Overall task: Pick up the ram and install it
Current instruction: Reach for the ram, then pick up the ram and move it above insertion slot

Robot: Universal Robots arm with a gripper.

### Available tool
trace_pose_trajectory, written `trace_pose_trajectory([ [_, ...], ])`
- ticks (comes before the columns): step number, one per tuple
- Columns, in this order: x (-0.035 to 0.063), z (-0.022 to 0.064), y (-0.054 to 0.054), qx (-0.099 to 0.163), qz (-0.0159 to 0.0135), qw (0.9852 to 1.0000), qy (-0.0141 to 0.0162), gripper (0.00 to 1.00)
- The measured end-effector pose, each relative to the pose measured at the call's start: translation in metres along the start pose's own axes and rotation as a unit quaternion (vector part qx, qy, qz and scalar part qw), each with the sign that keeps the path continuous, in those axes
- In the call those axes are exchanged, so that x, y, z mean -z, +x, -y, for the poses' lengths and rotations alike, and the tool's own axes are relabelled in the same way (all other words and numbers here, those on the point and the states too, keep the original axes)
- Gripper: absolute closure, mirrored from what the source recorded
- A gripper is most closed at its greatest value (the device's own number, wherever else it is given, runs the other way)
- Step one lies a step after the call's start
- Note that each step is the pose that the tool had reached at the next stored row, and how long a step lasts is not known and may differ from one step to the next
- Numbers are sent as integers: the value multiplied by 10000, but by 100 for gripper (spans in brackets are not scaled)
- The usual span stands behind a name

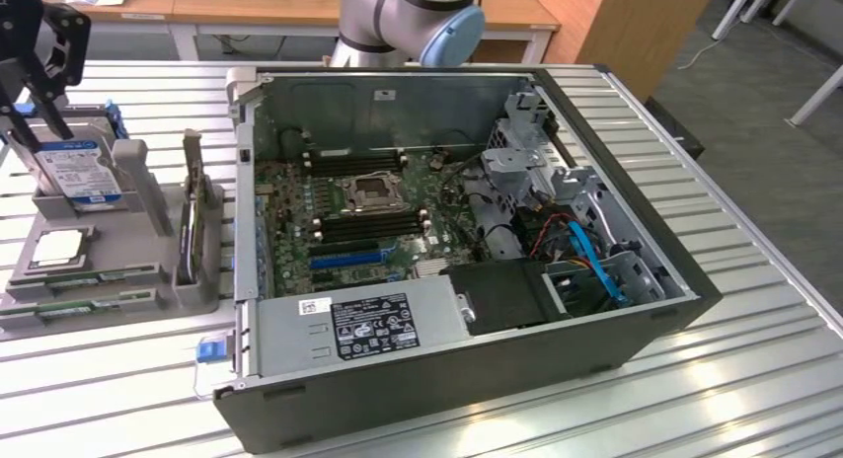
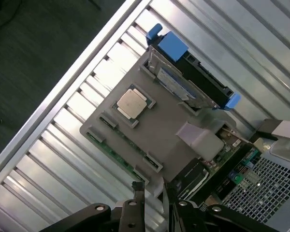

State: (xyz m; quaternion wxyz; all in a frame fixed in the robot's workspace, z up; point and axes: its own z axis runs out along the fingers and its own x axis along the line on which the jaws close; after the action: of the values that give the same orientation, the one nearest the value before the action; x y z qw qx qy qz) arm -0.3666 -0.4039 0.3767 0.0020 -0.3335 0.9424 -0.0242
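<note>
The ram (image 1: 82, 302) is a thin green stick lying flat along the near edge of a grey holder (image 1: 132, 211) at the exterior view's left. In the wrist view the ram (image 2: 117, 157) runs along the holder's (image 2: 159, 130) outer edge. My black gripper (image 1: 39, 132) hangs above the holder's far end, over the hard drive, well above the ram. Its fingers (image 2: 137, 193) stand apart and open with nothing between them. Black memory slots (image 1: 375, 221) flank the processor socket (image 1: 369, 191) on the motherboard inside the open case.
The holder also carries a silver-lidded processor (image 2: 132, 102), a hard drive in a blue carrier (image 2: 183, 82) and an upright card (image 1: 197, 221). The open computer case (image 1: 435, 379) fills the middle of the slatted table. A blue expansion slot (image 1: 349, 253) lies below the memory slots.
</note>
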Motion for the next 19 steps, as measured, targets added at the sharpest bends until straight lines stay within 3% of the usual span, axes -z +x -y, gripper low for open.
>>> trace_pose_trajectory([
  [5, 0, -1, 0, -448, -21, 9990, -6, 70],
  [10, 0, 0, 0, -884, -42, 9961, -11, 70],
  [19, 1, 0, 0, -904, -43, 9959, -12, 70],
])
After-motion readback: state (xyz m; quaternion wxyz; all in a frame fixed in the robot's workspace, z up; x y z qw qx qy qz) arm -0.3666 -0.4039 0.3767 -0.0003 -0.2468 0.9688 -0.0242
